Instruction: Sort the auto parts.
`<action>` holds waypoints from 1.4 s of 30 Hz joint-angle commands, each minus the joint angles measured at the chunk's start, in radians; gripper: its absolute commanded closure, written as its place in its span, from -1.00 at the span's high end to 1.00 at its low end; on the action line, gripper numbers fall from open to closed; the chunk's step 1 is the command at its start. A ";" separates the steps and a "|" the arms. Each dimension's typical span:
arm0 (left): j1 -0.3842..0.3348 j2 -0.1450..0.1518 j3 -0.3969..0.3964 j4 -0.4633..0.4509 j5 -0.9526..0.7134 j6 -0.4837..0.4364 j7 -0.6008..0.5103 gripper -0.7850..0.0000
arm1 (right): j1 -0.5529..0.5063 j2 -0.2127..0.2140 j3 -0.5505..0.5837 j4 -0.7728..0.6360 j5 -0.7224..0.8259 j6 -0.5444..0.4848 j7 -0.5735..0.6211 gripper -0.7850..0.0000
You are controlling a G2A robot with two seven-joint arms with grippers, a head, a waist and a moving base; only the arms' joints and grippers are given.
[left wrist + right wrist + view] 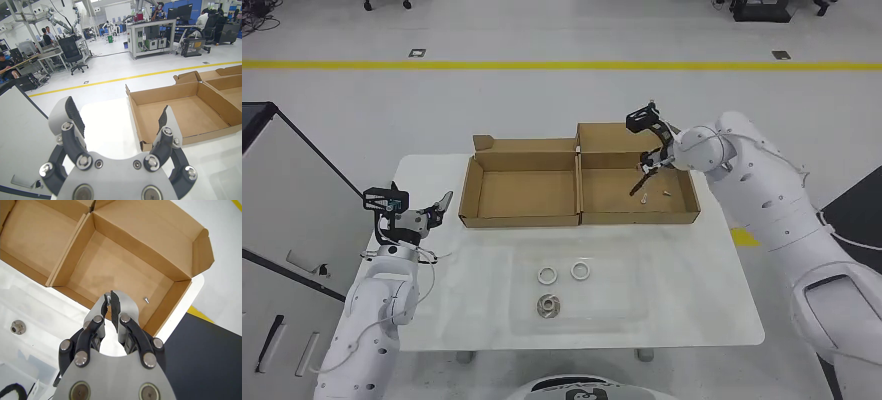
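Two open cardboard boxes stand side by side: the left box and the right box. My right gripper hangs over the right box, shut on a small silver screw. A second screw lies on that box's floor. A clear tray near the table's front holds two metal rings and a flanged hub. My left gripper is open, above the table's left edge.
The white table has free room at its right and front. A grey panel stands just left of the table. A dark mat lies on the floor to the right.
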 commanded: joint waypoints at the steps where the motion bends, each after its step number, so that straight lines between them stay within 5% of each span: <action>1: 0.000 0.000 0.000 0.000 0.000 0.000 0.000 1.00 | 0.011 -0.015 -0.032 0.042 -0.004 0.003 -0.012 -1.00; 22: 0.000 0.000 0.000 0.000 0.000 0.000 0.000 1.00 | 0.084 -0.185 -0.260 0.426 -0.082 0.001 -0.101 -1.00; 42: 0.000 0.000 0.000 0.000 0.000 0.000 0.000 1.00 | 0.097 -0.269 -0.287 0.588 -0.094 -0.024 -0.124 -1.00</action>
